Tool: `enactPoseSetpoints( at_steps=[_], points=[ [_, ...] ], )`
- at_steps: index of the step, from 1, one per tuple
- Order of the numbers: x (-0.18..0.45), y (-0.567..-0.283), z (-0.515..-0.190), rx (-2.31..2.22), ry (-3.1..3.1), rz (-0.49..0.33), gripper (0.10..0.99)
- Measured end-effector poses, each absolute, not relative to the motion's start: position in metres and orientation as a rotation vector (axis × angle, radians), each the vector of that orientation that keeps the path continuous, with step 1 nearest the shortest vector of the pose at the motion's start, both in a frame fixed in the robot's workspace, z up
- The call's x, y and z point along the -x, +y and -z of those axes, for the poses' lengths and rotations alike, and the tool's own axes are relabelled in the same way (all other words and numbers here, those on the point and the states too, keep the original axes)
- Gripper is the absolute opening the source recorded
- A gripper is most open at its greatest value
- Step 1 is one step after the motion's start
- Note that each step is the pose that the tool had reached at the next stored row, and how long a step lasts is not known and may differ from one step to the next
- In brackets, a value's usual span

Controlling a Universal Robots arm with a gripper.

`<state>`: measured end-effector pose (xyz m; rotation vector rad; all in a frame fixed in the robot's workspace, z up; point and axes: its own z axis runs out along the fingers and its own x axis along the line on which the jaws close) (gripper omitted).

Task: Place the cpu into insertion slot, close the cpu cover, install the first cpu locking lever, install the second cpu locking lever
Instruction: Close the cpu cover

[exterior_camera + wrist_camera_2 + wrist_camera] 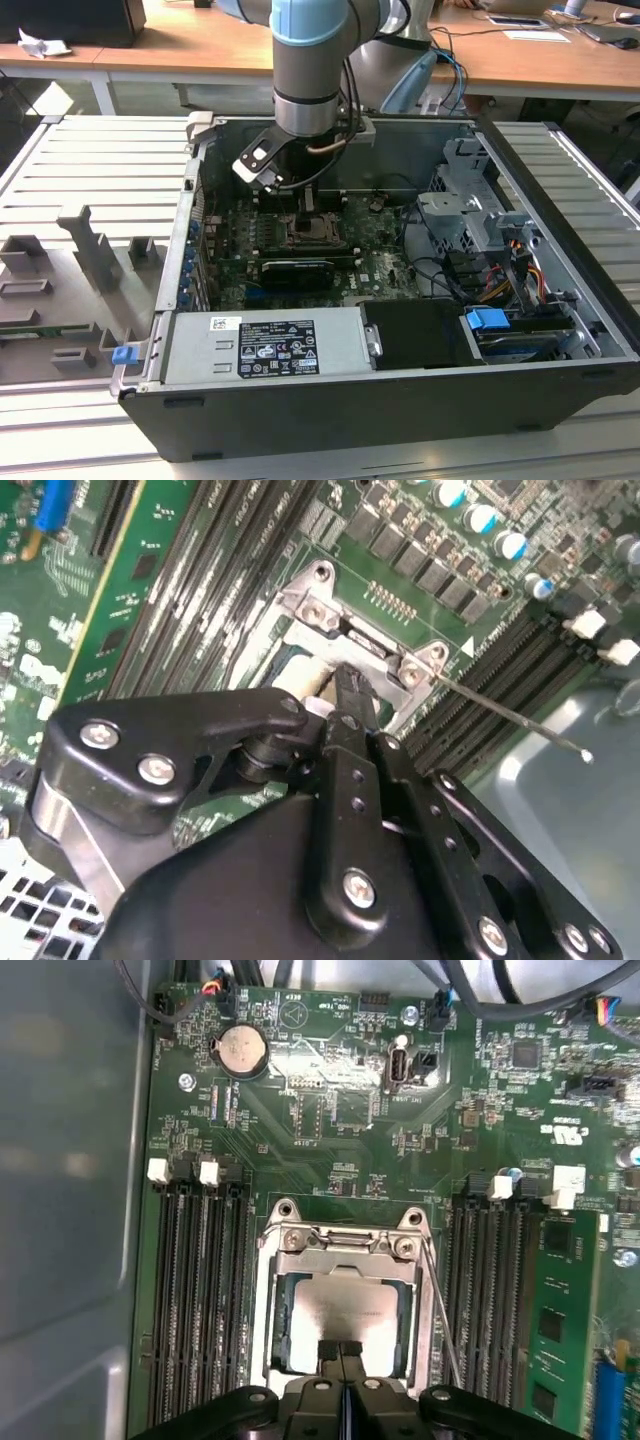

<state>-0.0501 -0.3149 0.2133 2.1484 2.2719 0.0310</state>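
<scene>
One grey robot arm [308, 70] reaches down into the open dark-grey metal computer case [300, 430] in the exterior view. Its black gripper [306, 203] hangs just above the square, silvery-rimmed insertion slot [318, 233] on the green circuit board [385, 268]. From here we cannot tell how its fingers stand.

In the second wrist view the gripper [345, 677] shows its two black fingers [352, 730] pressed together with nothing between them, their tips over the socket. A thin silvery wire locking lever [510, 715] juts out from the socket's corner.

In the first wrist view we see the small flat square cpu [345, 1310], pale silvery-grey metal, seated in the insertion slot [284, 1330]. The thin silvery cpu cover [340, 1260], a frame with a square window, lies flat around it. The gripper [340, 1352], tips closed together, sits over the cpu's edge opposite the cover's hinge; we cannot tell whether it touches. The locking lever [442, 1320] slants just beside the cover.
</scene>
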Motion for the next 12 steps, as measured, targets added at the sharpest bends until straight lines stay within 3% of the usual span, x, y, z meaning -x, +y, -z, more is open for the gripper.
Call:
enactPoseSetpoints(
  at_steps=[12],
  points=[
    [0.031, -0.315, -0.215, -2.149, 2.272, -0.03, 0.106]
  ],
)
